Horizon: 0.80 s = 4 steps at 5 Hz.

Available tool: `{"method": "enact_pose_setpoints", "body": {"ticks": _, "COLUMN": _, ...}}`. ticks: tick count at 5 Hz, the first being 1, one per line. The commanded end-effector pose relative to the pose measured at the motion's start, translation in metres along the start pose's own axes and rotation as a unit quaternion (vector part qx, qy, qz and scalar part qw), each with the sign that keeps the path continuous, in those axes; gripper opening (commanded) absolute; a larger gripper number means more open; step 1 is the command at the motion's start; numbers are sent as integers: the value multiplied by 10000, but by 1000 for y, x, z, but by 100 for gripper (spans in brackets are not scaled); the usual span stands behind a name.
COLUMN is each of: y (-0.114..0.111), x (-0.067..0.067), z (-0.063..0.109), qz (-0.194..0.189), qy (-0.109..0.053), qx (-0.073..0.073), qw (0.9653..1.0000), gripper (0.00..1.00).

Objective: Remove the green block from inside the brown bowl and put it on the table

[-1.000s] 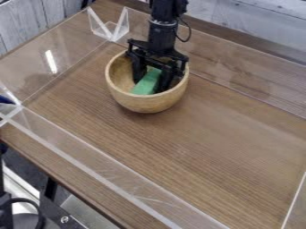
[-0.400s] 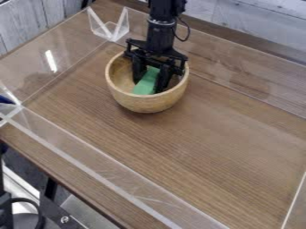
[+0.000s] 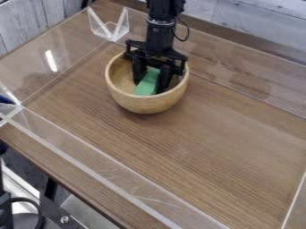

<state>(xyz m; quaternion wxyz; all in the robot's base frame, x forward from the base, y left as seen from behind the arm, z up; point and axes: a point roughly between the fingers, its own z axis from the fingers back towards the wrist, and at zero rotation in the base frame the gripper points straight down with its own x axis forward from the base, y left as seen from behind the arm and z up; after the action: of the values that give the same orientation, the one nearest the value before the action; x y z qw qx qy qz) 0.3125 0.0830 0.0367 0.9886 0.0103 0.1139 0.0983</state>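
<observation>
The brown bowl (image 3: pixel 135 98) stands on the table (image 3: pixel 203 143) toward the back left. Inside it lies the green block (image 3: pixel 147 86), bright green, partly covered by the black fingers. My gripper (image 3: pixel 156 77) reaches down into the bowl from above, its black fingers (image 3: pixel 138 70) on either side of the block and shut on it. The block's lower end still rests within the bowl's hollow.
Low clear acrylic walls (image 3: pixel 72 148) edge the tabletop on all sides. A clear acrylic corner piece (image 3: pixel 110 25) stands behind the bowl at the back left. Wide bare wood lies to the right and front of the bowl.
The fingers have drawn slightly closer together around the green block. The arm and the bowl have stayed in place.
</observation>
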Motion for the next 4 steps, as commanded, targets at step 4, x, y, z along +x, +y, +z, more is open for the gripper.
{"method": "enact_pose_setpoints", "body": {"ticks": 4, "y": -21, "x": -18, "z": 111, "qz": -303, "qy": -1176, "qx": -406, "qw": 9918, "gripper": 0}}
